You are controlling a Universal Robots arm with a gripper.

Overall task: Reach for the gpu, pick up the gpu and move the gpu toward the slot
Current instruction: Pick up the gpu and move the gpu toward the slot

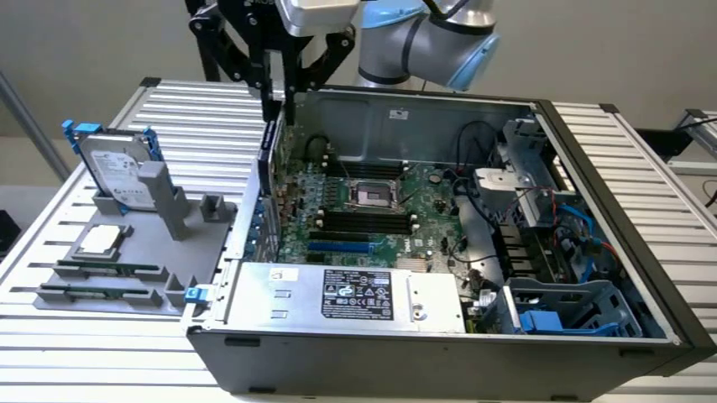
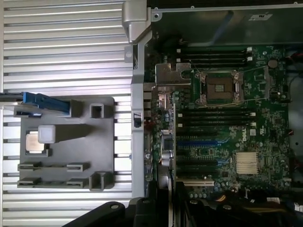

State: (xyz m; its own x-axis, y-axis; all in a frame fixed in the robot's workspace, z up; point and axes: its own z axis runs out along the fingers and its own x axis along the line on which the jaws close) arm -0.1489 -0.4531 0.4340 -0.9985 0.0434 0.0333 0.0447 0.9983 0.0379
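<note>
Since the gpu (image 1: 270, 138) hangs edge-down over the motherboard (image 1: 370, 210), we've got the claw (image 1: 274, 88) clenched on it, crosswise to the slots.

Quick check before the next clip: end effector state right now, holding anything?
End effector: shut on the gpu, which it holds on edge just inside the computer case, at the side wall on the exterior view's left.

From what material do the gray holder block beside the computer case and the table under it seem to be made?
The holder block looks like matte gray plastic, perhaps printed: dull, uniform colour, blocky molded slots and posts. The table looks like bare metal, probably aluminium: pale silver slats with long parallel grooves and soft reflections. The computer case beside them appears to be dark painted sheet metal, judging by its thin folded edges.
</note>
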